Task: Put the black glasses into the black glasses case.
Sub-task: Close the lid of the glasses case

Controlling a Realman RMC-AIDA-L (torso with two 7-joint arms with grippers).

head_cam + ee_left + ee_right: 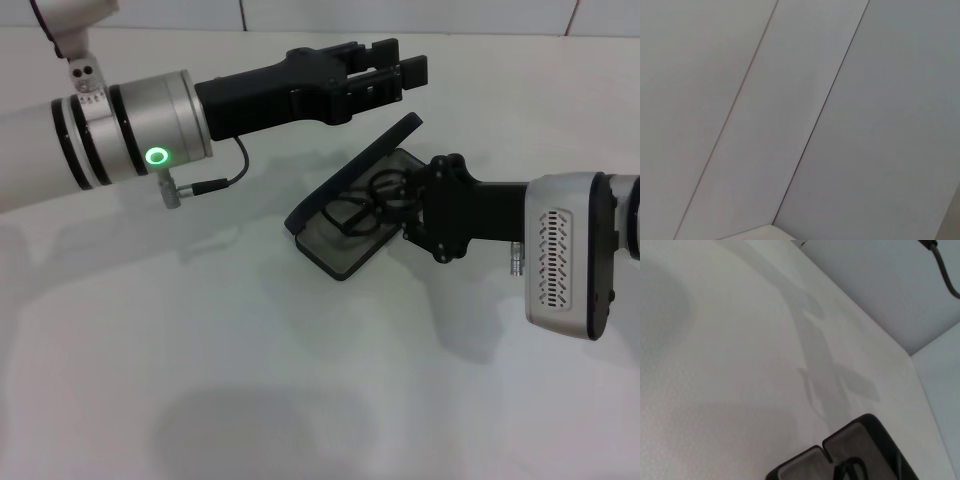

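Black glasses case (345, 215) open at bench (200, 400) centre, lid toward 12; black glasses (375, 200) over lining, right pincer (400, 205) at 3 gripping them; placing step; next: release, withdraw; left pincer (385, 65) spread, empty, at 12.

Bright, even light; soft shadows on the table (250, 400).

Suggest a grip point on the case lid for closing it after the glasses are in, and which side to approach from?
The black glasses case lies open, lid tilted up along its far side, the black glasses over the tray at the right gripper. Probably take the lid's free upper edge from above and behind, where the left gripper hovers, since that edge stands clear of the table.
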